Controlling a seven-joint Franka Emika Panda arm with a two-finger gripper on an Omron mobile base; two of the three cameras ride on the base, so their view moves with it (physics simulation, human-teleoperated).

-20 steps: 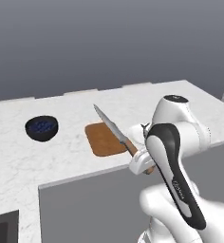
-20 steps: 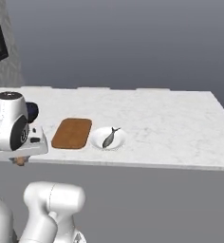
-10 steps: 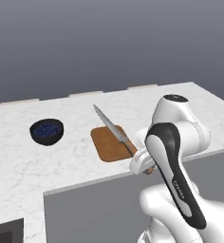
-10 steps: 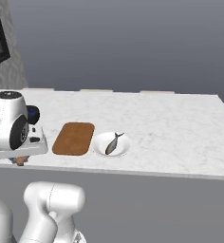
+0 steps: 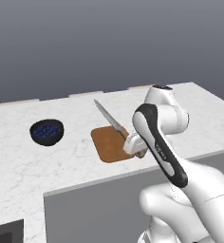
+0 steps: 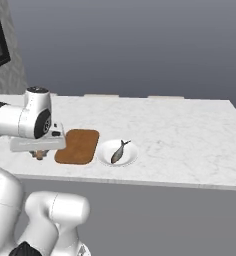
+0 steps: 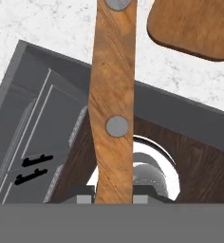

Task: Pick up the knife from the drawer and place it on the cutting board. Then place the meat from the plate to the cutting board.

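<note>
The knife [image 5: 110,120] is gripped by its handle in the pincer [image 5: 135,147], its long axis slanting over the cutting board [image 5: 111,144], blade pointing beyond the board's far edge.

One knife [image 5: 110,120] is in sight, its blade slanting up toward 11 o'clock over the board in the left base view and its wooden handle running up the middle of the hand view. There is one cutting board [image 6: 78,146] on the worktop [image 6: 180,135]. One white plate [image 6: 130,155] sits at the board's 3 o'clock in the right base view, and it carries one fish [image 6: 119,150]. One dark blue bowl [image 5: 47,131] stands at the board's 9 o'clock in the left base view. Grey cabinet fronts show at the left of the hand view, with two small black handles [image 7: 33,168] on them.
</note>
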